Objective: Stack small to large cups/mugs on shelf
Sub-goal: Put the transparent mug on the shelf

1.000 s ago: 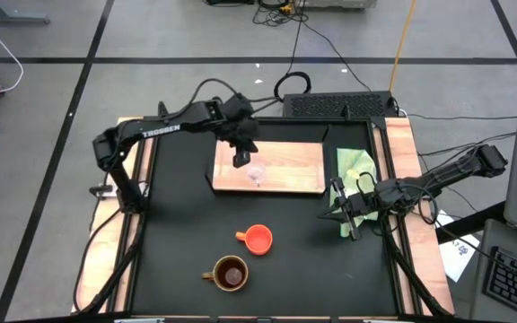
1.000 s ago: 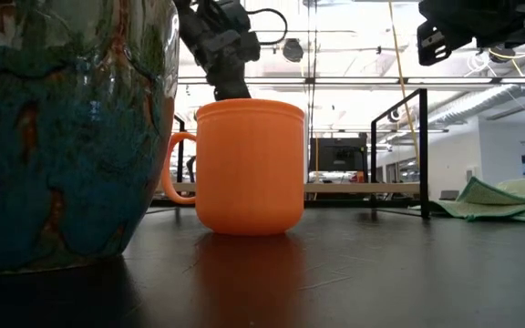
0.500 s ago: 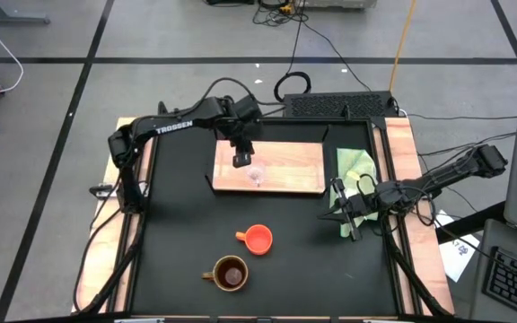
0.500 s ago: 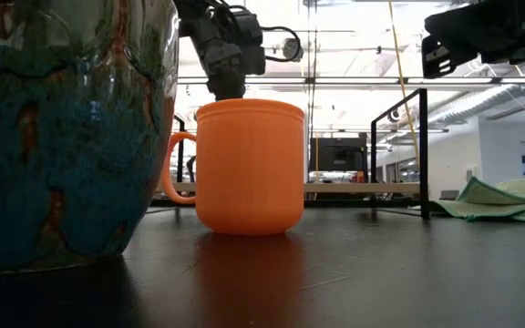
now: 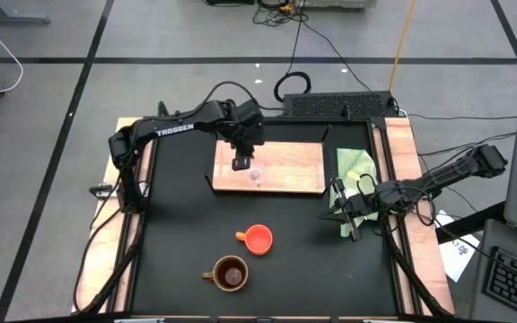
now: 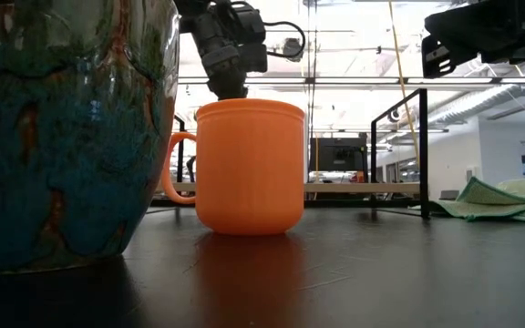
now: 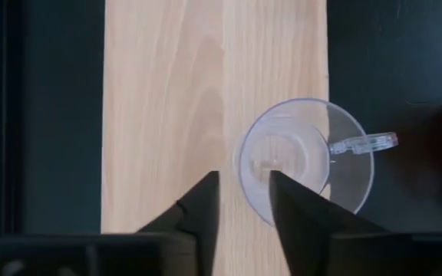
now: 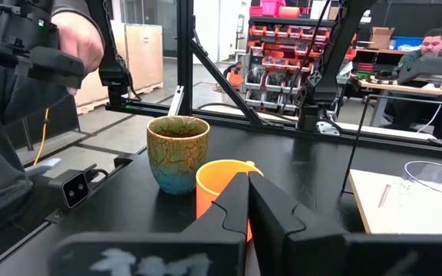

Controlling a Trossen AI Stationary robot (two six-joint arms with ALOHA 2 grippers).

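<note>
The small clear glass cup [image 7: 305,165] stands upright on the light-wood shelf [image 5: 285,166], at its near middle. My left gripper [image 7: 244,192] hangs over it, pointing down and open, one finger over the cup's inside and the other outside its wall. The orange cup [image 5: 258,239] and the brown mug [image 5: 231,274] stand on the black table nearer the front. My right gripper [image 5: 344,215] waits shut at the right, near the green cloth [image 5: 353,166], holding nothing. My left gripper has the glass cup's wall [image 7: 242,172], on the side away from its clear handle [image 7: 363,142], in the gap between its open fingers, coming from above. Whether either finger touches the wall I cannot tell. The cup rests with its base on the shelf.
A keyboard [image 5: 339,105] lies behind the shelf at the far edge. Metal frame posts [image 6: 422,150] stand around the table. In the right wrist view a person's hand [image 8: 83,38] shows beyond the table. Bare black table lies between the shelf and the orange cup.
My left arm has swung its elbow a little toward the table's right, and its wrist has turned slightly, while the gripper has stayed over the glass cup. The cup, the orange cup and the brown mug stand where they were.
</note>
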